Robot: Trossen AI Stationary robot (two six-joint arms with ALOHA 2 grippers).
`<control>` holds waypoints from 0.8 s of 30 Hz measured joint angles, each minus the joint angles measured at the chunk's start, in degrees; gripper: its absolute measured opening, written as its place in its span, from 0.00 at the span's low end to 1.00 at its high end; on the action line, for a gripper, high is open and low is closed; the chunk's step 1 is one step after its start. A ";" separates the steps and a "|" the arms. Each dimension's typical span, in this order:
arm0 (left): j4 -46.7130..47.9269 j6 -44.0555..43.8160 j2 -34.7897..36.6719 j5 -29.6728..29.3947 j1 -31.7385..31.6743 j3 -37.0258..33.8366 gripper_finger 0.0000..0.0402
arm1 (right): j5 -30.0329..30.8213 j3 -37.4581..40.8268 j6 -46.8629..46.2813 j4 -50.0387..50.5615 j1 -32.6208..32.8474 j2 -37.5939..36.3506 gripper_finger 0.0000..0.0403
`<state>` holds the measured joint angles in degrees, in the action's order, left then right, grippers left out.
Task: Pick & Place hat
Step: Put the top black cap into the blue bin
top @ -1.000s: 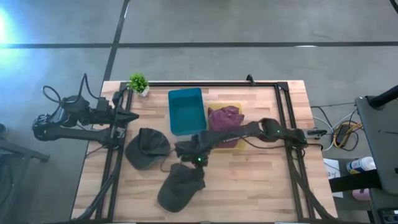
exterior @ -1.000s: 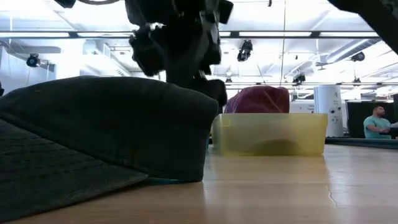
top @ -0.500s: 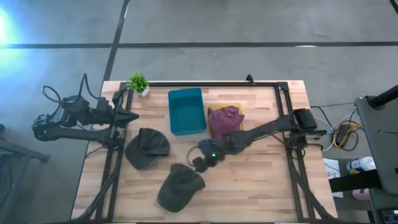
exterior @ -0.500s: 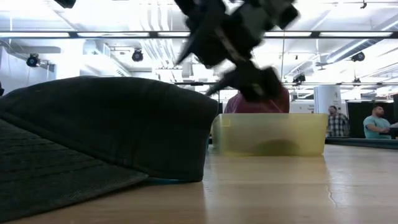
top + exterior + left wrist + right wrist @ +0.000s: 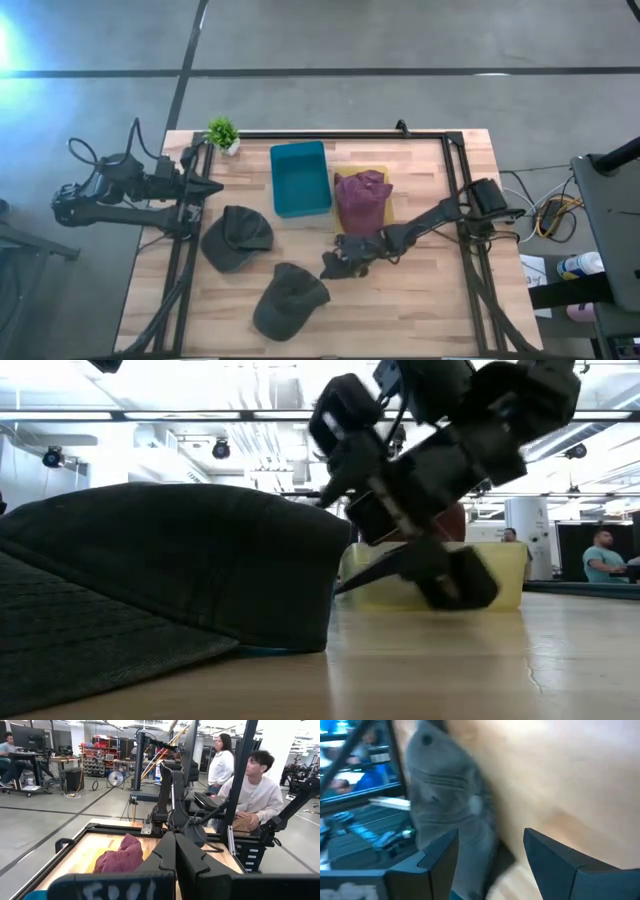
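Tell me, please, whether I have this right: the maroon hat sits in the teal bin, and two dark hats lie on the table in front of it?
Not quite. The maroon hat sits in the yellow bin, not the teal bin, which holds no hat, as the high view shows. The rest stands: two dark hats lie on the table.

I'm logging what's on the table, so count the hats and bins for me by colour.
Dark grey hats: 2, one beside the teal bin, one near the front edge
Maroon hats: 1, in the yellow bin
Teal bins: 1
Yellow bins: 1
Total: 5
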<state>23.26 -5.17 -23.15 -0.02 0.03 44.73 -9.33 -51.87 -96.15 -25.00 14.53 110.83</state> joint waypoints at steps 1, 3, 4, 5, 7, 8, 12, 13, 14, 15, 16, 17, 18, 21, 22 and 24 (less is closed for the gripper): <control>-0.12 0.00 0.10 -0.01 -0.02 0.00 0.00 | 0.07 -0.35 -0.11 -2.48 -0.01 1.28 0.54; 0.08 0.02 -0.20 0.01 0.00 0.00 0.00 | -0.20 -0.66 -0.33 -6.36 0.13 3.52 0.54; -0.11 0.01 -0.17 0.00 0.00 0.00 0.00 | -0.89 -1.41 -0.90 -9.39 0.12 4.82 0.54; -0.10 0.01 -0.16 -0.01 0.00 0.00 0.00 | -1.11 -2.56 -1.24 -12.12 0.13 6.19 0.54; 0.00 0.02 -0.55 0.01 0.01 0.00 0.00 | -1.19 -3.66 -1.36 -13.44 0.33 7.97 0.54; -0.25 0.02 -0.42 0.00 0.00 0.00 0.00 | -1.22 -4.90 -1.37 -13.24 0.35 8.54 0.54; 0.40 0.01 -0.92 0.00 0.01 -0.02 0.00 | -2.37 -8.16 0.70 -13.17 0.48 10.26 0.54; 0.53 0.01 -1.13 0.00 -0.02 -0.02 0.00 | -3.27 -8.40 1.26 -12.51 0.48 10.31 0.54; 0.40 0.02 -1.38 0.00 -0.02 -0.02 0.00 | -4.27 -9.02 1.78 -11.02 0.48 10.21 0.54; 0.28 0.02 -1.40 -0.01 -0.02 -0.02 0.00 | -4.86 -9.92 2.37 -8.92 0.48 10.22 0.54; 0.46 0.01 -1.46 -0.01 -0.02 -0.02 0.00 | -5.36 -10.26 3.30 -6.29 0.52 10.13 0.54; 0.64 0.01 -1.79 0.01 -0.02 -0.02 0.00 | -5.90 -10.81 3.81 -2.78 0.61 9.57 0.54; 0.54 0.02 -1.83 0.00 -0.02 -0.02 0.00 | -6.22 -10.90 4.49 -0.45 0.74 9.37 0.54; 0.80 0.00 -2.11 -0.01 -0.02 -0.02 0.00 | -7.45 -11.73 4.69 0.47 0.87 9.36 0.54; 0.81 0.02 -2.15 0.00 -0.02 -0.02 0.00 | -8.06 -12.11 4.50 0.68 0.85 9.46 0.54; 0.99 0.01 -2.28 0.00 -0.01 -0.02 0.00 | -8.67 -12.74 4.58 0.75 0.85 9.82 0.54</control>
<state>24.25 -5.16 -25.43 -0.02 0.02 44.71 -18.00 -64.61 -91.57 -24.26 15.38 120.65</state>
